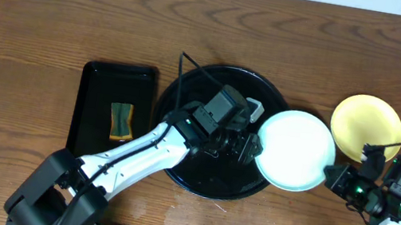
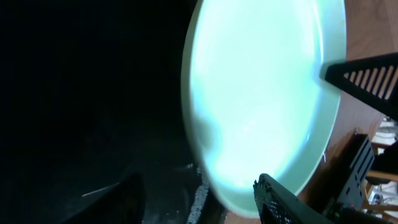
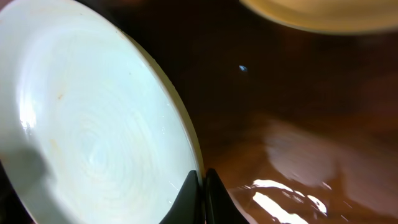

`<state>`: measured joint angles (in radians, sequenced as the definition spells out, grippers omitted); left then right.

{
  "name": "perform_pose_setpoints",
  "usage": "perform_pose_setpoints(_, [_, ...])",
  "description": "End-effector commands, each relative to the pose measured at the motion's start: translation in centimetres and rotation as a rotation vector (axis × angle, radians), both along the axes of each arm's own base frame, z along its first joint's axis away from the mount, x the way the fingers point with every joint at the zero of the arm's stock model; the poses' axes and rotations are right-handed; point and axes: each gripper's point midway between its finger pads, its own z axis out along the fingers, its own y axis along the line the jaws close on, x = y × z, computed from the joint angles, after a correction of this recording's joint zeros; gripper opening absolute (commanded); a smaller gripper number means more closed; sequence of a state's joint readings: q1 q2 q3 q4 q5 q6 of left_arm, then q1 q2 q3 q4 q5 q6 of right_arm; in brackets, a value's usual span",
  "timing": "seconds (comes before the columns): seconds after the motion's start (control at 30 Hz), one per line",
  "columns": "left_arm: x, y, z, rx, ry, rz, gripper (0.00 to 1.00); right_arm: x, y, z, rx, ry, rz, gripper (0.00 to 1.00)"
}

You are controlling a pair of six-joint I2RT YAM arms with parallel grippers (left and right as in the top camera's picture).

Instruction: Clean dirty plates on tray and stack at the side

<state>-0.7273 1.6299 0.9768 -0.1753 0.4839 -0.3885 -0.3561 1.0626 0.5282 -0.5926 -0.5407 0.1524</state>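
Mint plate [image 1: 295, 149] sits across the right rim of the round tray [image 1: 198, 175], its left part over the black surface and its right part out over the table [image 1: 38, 14]. I can't tell whether it is lifted or resting. Face looks glossy with a few small brownish stains in the right wrist view [image 3: 87, 124].

Right gripper [image 1: 329, 178] is at the plate edge farthest from the tray. In its own camera the fingers are pinched together on the rim [image 3: 203, 190].

Left gripper [image 1: 253, 147] is over the tray, at the plate's tray-side edge. In the left wrist view its fingers stand well apart with the plate rim [image 2: 261, 93] between them, and I see no contact [image 2: 198, 182].

Yellow plate [image 1: 366, 127] lies flat on the table, right of the tray and just beyond the mint plate.

Rectangular tray [image 1: 95, 112] lies just left of the round tray, with a green and orange sponge [image 1: 122, 119] in it.
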Motion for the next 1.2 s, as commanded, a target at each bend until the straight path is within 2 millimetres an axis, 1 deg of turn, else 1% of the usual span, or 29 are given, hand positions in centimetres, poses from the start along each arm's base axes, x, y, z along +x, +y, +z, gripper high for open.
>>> perform_pose_setpoints(0.0, [0.7,0.8,-0.2,0.014,-0.005,0.014,0.58,1.0,1.2,1.3,0.0,-0.08,0.083,0.01])
perform_pose_setpoints(0.03, [0.8,1.1,-0.3,0.019,0.001,0.021,0.58,1.3,0.8,1.3,-0.02,-0.084,0.064,0.01])
perform_pose_setpoints(0.1, [1.2,1.9,-0.4,0.03,0.015,0.043,0.58,2.4,-1.2,1.8,-0.072,-0.079,-0.052,0.01])
perform_pose_setpoints(0.17, [1.6,2.6,0.0,0.029,0.012,0.059,0.58,3.1,-2.9,2.3,-0.146,-0.09,-0.112,0.01])
perform_pose_setpoints(0.2, [1.9,3.0,0.3,0.023,0.009,0.068,0.58,3.5,-4.1,2.6,-0.196,-0.091,-0.158,0.01])
perform_pose_setpoints(0.3, [2.7,4.1,1.5,0.008,-0.008,0.099,0.59,3.9,-7.2,3.8,-0.295,-0.081,-0.306,0.01])
perform_pose_setpoints(0.33, [3.0,4.5,1.9,0.004,-0.015,0.112,0.63,4.1,-8.0,4.2,-0.321,-0.084,-0.351,0.01])
perform_pose_setpoints(0.43, [3.6,5.7,2.9,0.001,-0.041,0.131,0.66,4.4,-10.2,5.1,-0.376,-0.099,-0.477,0.01])
perform_pose_setpoints(0.5, [3.8,6.5,3.0,0.009,-0.045,0.139,0.67,4.4,-11.2,5.2,-0.399,-0.098,-0.536,0.01])
perform_pose_setpoints(0.57, [3.8,7.1,2.8,0.02,-0.029,0.152,0.67,4.0,-12.2,4.6,-0.422,-0.067,-0.602,0.01])
perform_pose_setpoints(0.67, [3.3,7.5,2.3,0.044,-0.009,0.146,0.67,3.6,-13.8,3.3,-0.459,-0.008,-0.679,0.01])
perform_pose_setpoints(0.8, [3.0,7.7,2.1,0.054,0.005,0.145,0.67,4.8,-14.8,1.5,-0.413,0.009,-0.719,0.01])
perform_pose_setpoints(0.87, [3.0,7.7,2.1,0.055,0.007,0.145,0.67,4.8,-15.6,0.6,-0.389,0.028,-0.773,0.01])
perform_pose_setpoints(0.93, [2.9,7.8,2.0,0.058,0.01,0.145,0.67,4.8,-16.0,-0.4,-0.339,0.052,-0.805,0.01])
perform_pose_setpoints(0.97, [2.9,7.8,2.0,0.059,0.012,0.145,0.67,4.4,-16.0,-1.3,-0.315,0.092,-0.802,0.15])
perform_pose_setpoints(1.0, [2.9,7.8,2.0,0.059,0.012,0.145,0.67,4.1,-15.8,-1.5,-0.302,0.115,-0.797,0.34])
perform_pose_setpoints(1.03, [2.9,7.8,2.0,0.059,0.013,0.145,0.67,3.8,-15.7,-1.5,-0.298,0.134,-0.794,0.43])
perform_pose_setpoints(1.07, [2.8,7.8,1.9,0.061,0.015,0.145,0.67,3.6,-15.6,-1.2,-0.3,0.145,-0.789,0.46])
perform_pose_setpoints(1.1, [2.8,7.8,1.9,0.063,0.018,0.145,0.67,3.7,-15.4,-0.5,-0.306,0.14,-0.763,0.46])
perform_pose_setpoints(1.13, [2.7,7.9,1.9,0.064,0.02,0.145,0.68,4.0,-15.1,0.2,-0.309,0.124,-0.726,0.46])
perform_pose_setpoints(1.17, [2.7,7.9,1.8,0.066,0.022,0.145,0.7,4.8,-14.5,1.6,-0.303,0.081,-0.66,0.46])
